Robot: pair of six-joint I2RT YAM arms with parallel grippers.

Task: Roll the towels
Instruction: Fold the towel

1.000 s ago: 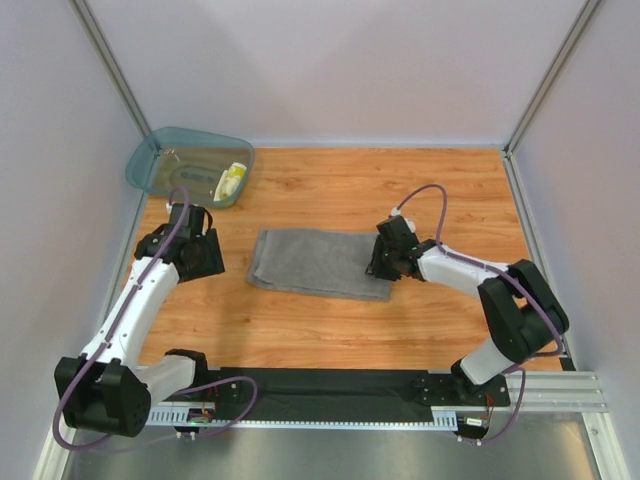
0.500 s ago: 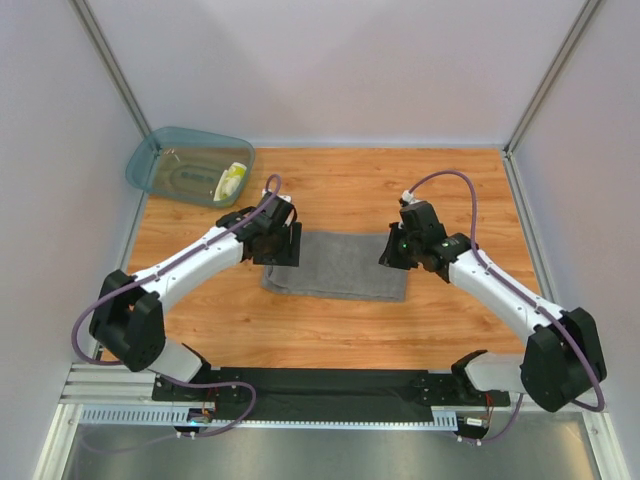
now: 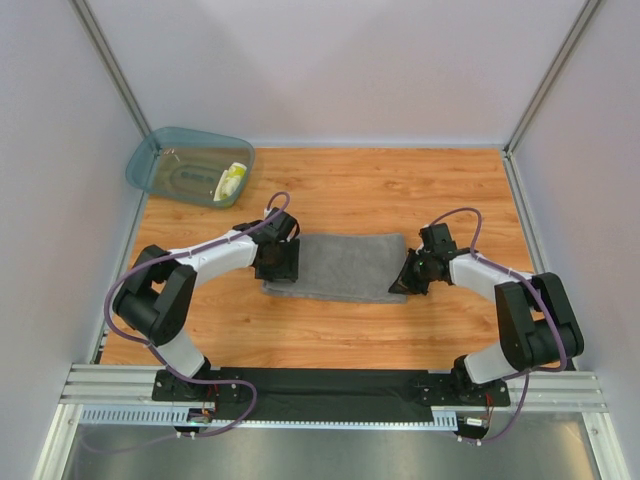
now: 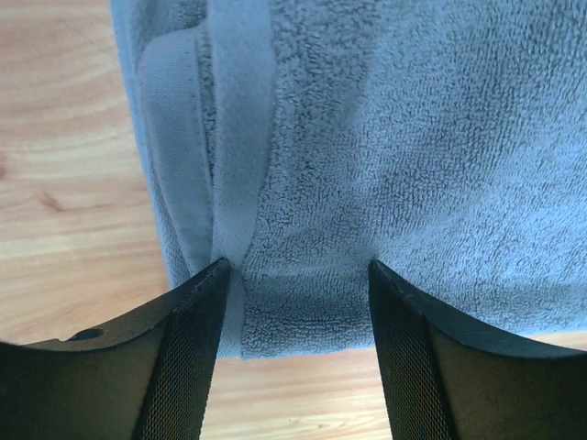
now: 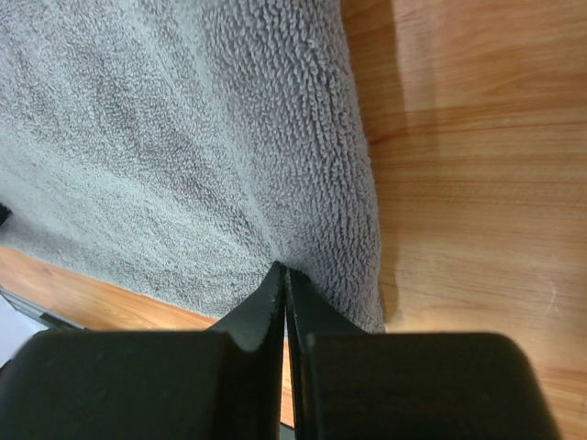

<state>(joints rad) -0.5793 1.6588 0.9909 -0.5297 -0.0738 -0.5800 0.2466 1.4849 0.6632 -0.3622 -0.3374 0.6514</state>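
My left gripper [image 4: 298, 268] is standing wide open astride the left end of the grey towel [image 3: 340, 262], which is lying flat mid-table [image 3: 330, 335]. My right gripper [image 5: 285, 269] is pinching its right edge, jaws closed.

Before me the grey terry towel [image 3: 335, 265] lies folded flat, a long strip across the wooden table [image 3: 400, 190], hem band doubled at my left. The small yellow-and-white cloth [image 3: 231, 180] sits bunched in the teal tub [image 3: 150, 160], far left.

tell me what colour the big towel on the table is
The towel is plain grey, clearest in the right wrist view.
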